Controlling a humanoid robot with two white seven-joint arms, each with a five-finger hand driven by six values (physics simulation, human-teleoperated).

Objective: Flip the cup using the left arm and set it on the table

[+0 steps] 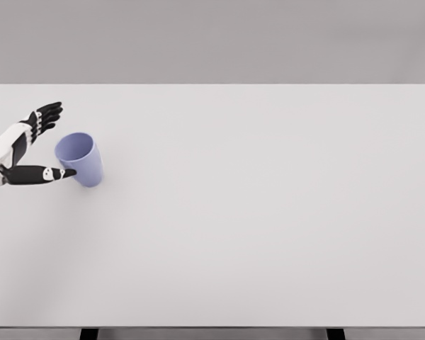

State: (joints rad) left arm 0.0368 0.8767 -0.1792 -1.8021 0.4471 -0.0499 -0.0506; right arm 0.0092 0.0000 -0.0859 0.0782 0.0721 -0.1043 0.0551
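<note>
A broad white desk (269,212) fills nearly the whole head view, with a plain grey wall behind its far edge. The left arm comes in low at the desk's left edge, only its wrist and the left hand (30,145) showing, and it reaches rightward just over the surface. The hand is spread wide: the black fingers (46,113) stretch up and away toward the desk's far edge, while the thumb (53,173) points right, nearer the front, so the two form an open V. The lilac cup (81,159) stands on the desk near its left edge, mouth up and tilted a little toward the hand, sitting inside that V. The thumb tip touches or nearly touches the cup's side; the fingers are clear of it, so nothing is gripped.
</note>
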